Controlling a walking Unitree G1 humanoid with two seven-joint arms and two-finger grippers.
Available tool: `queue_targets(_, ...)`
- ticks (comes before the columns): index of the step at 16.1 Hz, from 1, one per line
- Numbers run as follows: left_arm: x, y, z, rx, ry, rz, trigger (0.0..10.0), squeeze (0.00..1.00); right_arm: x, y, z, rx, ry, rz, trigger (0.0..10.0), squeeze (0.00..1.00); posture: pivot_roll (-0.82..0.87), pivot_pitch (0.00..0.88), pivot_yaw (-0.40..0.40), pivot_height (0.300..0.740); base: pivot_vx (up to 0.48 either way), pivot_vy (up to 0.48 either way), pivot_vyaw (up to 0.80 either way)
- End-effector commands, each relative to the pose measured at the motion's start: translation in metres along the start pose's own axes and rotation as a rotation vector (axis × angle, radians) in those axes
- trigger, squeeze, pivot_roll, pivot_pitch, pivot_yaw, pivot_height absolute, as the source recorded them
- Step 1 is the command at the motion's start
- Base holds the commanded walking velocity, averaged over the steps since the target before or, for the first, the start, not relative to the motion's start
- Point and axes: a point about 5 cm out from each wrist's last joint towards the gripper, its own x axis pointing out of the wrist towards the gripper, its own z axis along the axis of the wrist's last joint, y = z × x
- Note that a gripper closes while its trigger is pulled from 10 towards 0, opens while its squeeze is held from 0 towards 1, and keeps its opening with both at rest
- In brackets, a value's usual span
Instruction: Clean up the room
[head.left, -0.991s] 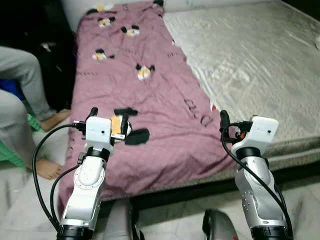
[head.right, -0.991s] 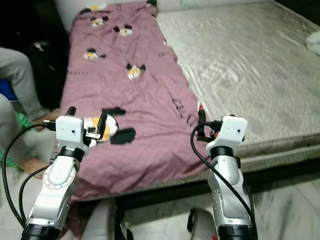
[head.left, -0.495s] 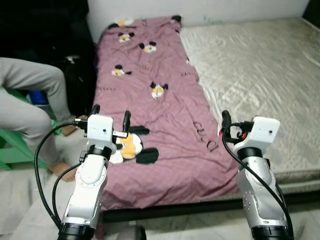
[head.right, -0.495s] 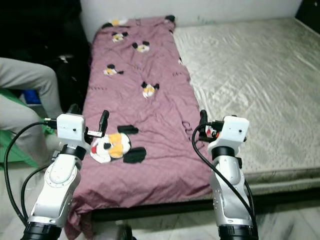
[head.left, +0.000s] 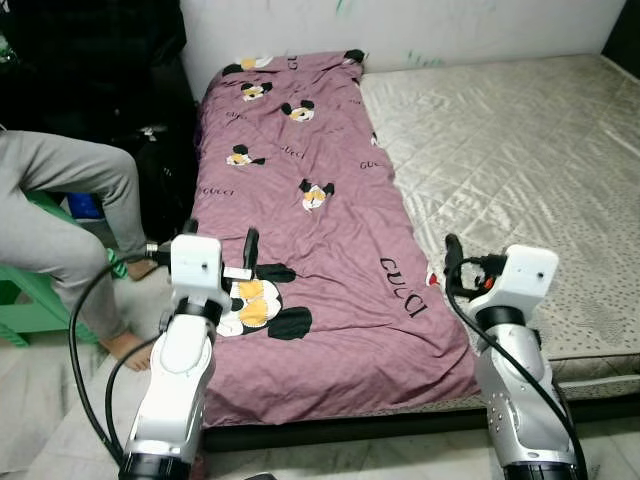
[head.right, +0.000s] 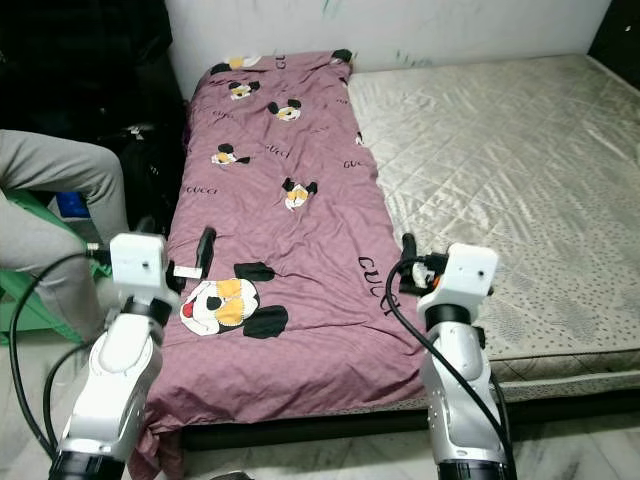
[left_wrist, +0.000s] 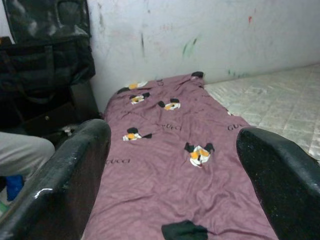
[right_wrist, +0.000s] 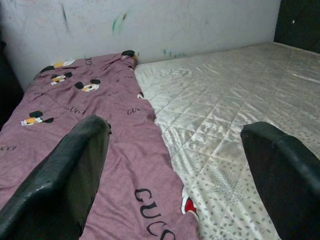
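Two hands hang above the near edge of the bed, both spread wide and empty: left hand (head.left: 220, 245), right hand (right_wrist: 175, 165). A purple blanket (head.left: 320, 250) lies along the left strip of the grey mattress (head.left: 510, 150). Only the legs of a seated person (head.left: 60, 200) show, cut off at the left.

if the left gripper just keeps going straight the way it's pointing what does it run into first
Either the purple blanket on the bed or the wall beyond: the left gripper, fingers open, points along the blanket's length toward the wall. How high it sits above the blanket is unclear, so which it would reach first can't be told.
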Motion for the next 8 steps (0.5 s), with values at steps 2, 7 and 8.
queue_targets(2, -0.0029, 0.0008, 0.0001, -0.008, 0.007, 0.001, 10.0, 0.00, -0.0028, 0.0061, -0.0013, 0.010, 0.016, 0.023, 10.0, 0.00, -0.01, 0.101, 0.055, 0.740, 0.000, 0.000, 0.00)
queue_targets(7, -0.0103, 0.0025, -0.0041, -0.027, 0.034, 0.027, 10.0, 0.00, -0.0039, 0.0069, -0.0021, -0.004, 0.042, 0.048, 10.0, 0.00, -0.01, 0.143, 0.020, 0.740, 0.000, 0.000, 0.00)
queue_targets(8, -0.0116, 0.0017, -0.0048, -0.027, 0.038, 0.026, 10.0, 0.00, -0.0032, 0.0066, -0.0011, -0.009, 0.040, 0.051, 10.0, 0.00, -0.01, 0.149, 0.017, 0.740, 0.000, 0.000, 0.00)
